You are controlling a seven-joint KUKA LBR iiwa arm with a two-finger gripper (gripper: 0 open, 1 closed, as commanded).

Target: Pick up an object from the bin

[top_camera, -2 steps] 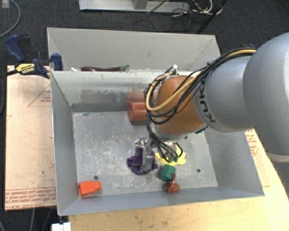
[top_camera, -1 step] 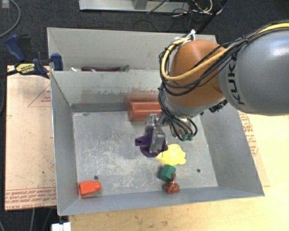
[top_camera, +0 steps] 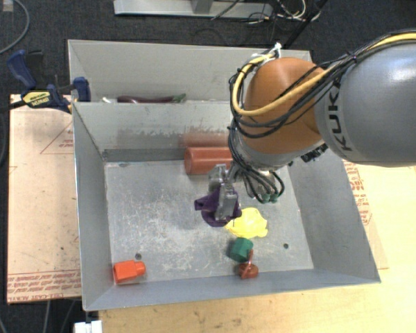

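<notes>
My gripper (top_camera: pixel 225 205) reaches down into the middle of the bin, its grey fingers standing on a small purple object (top_camera: pixel 209 211). The purple piece lies partly under the fingertips, sticking out to their left. Whether the fingers grip it I cannot tell. A yellow, flat, soft-looking thing (top_camera: pixel 249 223) lies just right of the fingers, touching the purple one. Below it sit a dark green block (top_camera: pixel 240 249) and a small brown-red piece (top_camera: pixel 247 270). A red-brown block (top_camera: pixel 206 159) rests against the back wall, just behind the gripper.
An orange block (top_camera: pixel 129 272) lies in the bin's front left corner. The arm with its orange cover and cables hangs over the bin's right back part, hiding the floor there. Bare floor spreads across the left half.
</notes>
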